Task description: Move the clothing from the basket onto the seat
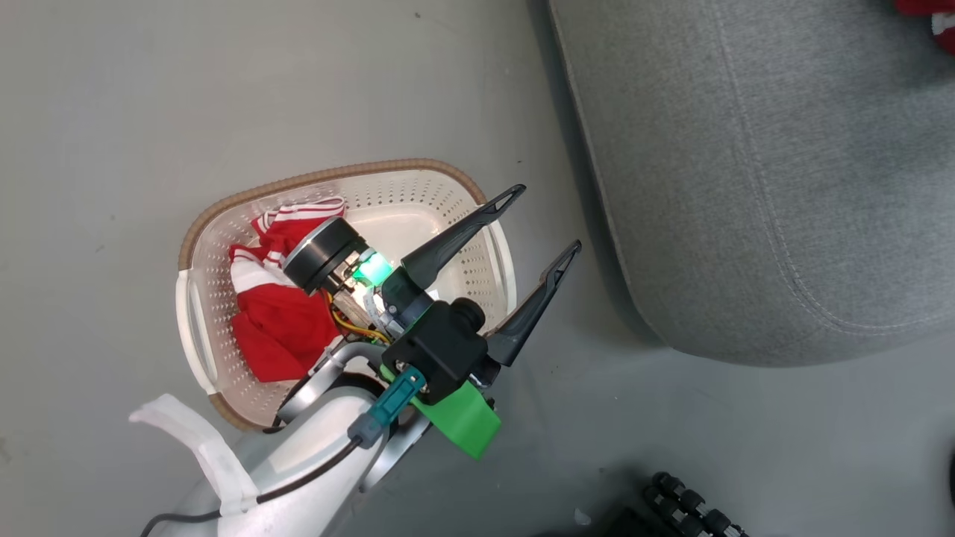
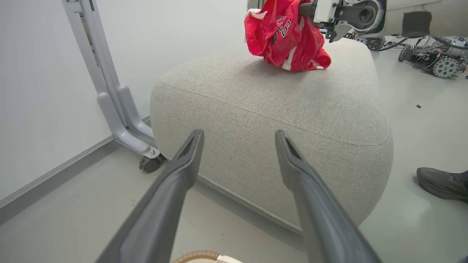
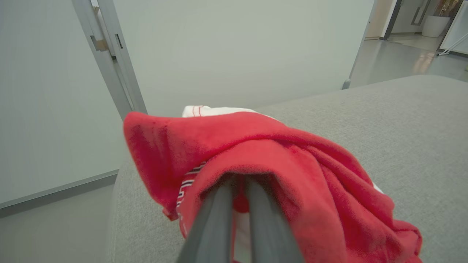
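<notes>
Two soft red fabric garments w/ white trim, both light and limp, no stiff part, nothing fragile; they'll sag, drape and snag rather than slip. First garment (image 3: 292, 164) hangs bunched over the right gripper (image 3: 239, 190), whose jaws are pinched tight together inside a fold of it; its lower end rests on top of the large light-grey upholstered seat (image 2: 274, 120), toward the seat's far end. Second garment (image 1: 280, 328) lies crumpled in the small cream-white perforated plastic basket (image 1: 418, 201) w/ brown woven-look rim, on the floor just beside the seat's rounded corner, heaped at the basket end farthest from the seat. Left gripper (image 1: 547, 216) hovers over the basket's seat-side rim, jaws spread wide w/ nothing between, fingers pointing at the seat's side face. Best hold for second garment, I'd judge: pinch a raised fold or the white-banded hem atop the heap, deep enough to catch several layers, since a thin pinch may let cloth slide out. Watch perforated wall & rim: trailing cloth could catch and drag the light basket along. Room: seat top is broad and bare apart from first garment, so drop zone is easy; floor betw. basket and seat is open. Beside the seat stand a grey wheeled frame leg (image 2: 124, 124) on one side and a person's dark shoe (image 2: 442, 184) on the other; keep swings off both.
</notes>
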